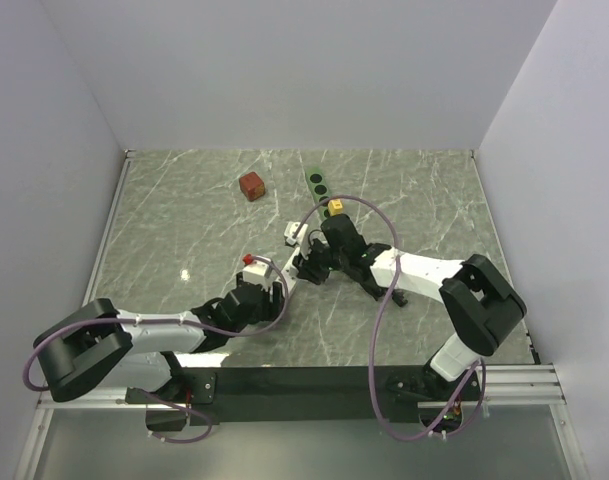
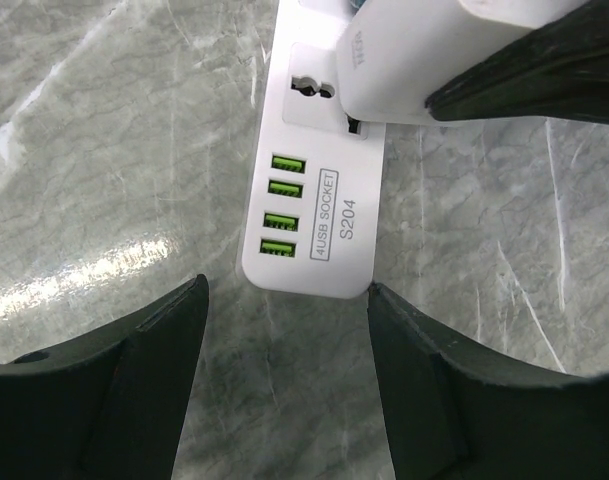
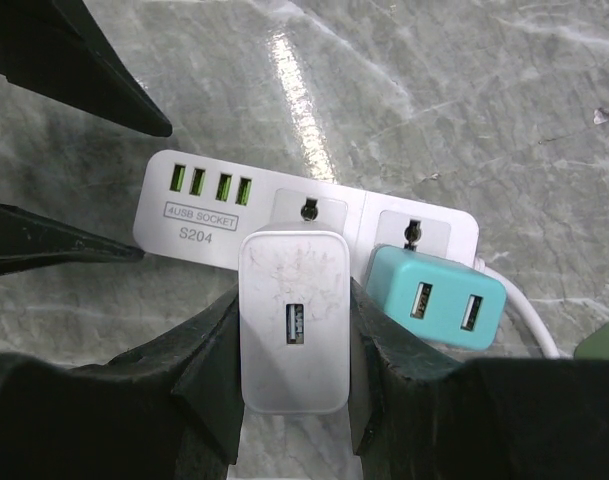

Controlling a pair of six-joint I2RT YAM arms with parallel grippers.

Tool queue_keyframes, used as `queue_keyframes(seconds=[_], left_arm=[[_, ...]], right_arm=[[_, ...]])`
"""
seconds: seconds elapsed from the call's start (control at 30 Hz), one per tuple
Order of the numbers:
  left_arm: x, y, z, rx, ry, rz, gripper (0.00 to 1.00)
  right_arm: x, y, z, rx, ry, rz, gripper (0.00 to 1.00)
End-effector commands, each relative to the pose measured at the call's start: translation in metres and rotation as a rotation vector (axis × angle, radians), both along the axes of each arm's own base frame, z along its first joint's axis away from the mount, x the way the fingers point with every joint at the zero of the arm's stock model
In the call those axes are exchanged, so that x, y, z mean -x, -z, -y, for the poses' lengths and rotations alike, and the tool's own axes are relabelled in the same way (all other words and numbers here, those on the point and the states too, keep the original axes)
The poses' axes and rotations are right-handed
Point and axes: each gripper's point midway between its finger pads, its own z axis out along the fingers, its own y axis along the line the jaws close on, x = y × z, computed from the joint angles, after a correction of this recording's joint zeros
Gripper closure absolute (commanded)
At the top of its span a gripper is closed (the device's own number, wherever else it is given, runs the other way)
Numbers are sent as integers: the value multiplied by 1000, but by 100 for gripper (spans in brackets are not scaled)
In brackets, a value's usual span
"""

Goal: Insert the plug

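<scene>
Grey-green marble-look table (image 1: 184,230) with plain white walls (image 1: 284,70) around it, nothing fancy. The right gripper (image 3: 294,345) has its jaws closed tight on the white charger (image 3: 292,320), one finger pressed on each side of it, USB port facing the wrist cam. The charger sits right at the power strip (image 3: 209,205), over the middle socket, just past the jaw tips. Can't tell from any view whether the prongs are actually seated. Just beside those jaws, on the far side from the USB row, a teal charger (image 3: 439,300) is plugged into the next socket over. The left gripper (image 2: 287,310) is spread wide and holding nothing; the USB end of the strip lies just ahead of the gap between its fingers (image 2: 134,350), touching the tip of one of them as far as I can see. Well beyond both grippers there's a brown cube (image 1: 251,186) and a green block (image 1: 318,184) with round holes.
</scene>
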Motion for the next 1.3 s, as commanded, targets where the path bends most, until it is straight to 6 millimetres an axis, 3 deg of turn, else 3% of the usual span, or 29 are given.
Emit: queue_keyframes(seconds=[0.0, 0.27, 0.57, 0.73, 0.9, 1.27], left_arm=[[-2, -13, 6, 70, 3, 26, 30], [-3, -14, 3, 74, -2, 27, 30], [-11, -29, -4, 104, -37, 66, 30], [-14, -34, -3, 129, -30, 81, 30], [-20, -25, 3, 112, -34, 70, 30], [-31, -12, -6, 112, -113, 38, 36]], right_arm=[[-12, -23, -18, -56, -20, 52, 100], [-14, -16, -17, -11, 14, 50, 100], [-13, -5, -10, 60, 91, 27, 100], [-10, -11, -5, 49, 124, 23, 100], [-7, -13, 0, 44, 141, 22, 100], [1, -12, -5, 29, 102, -3, 100]])
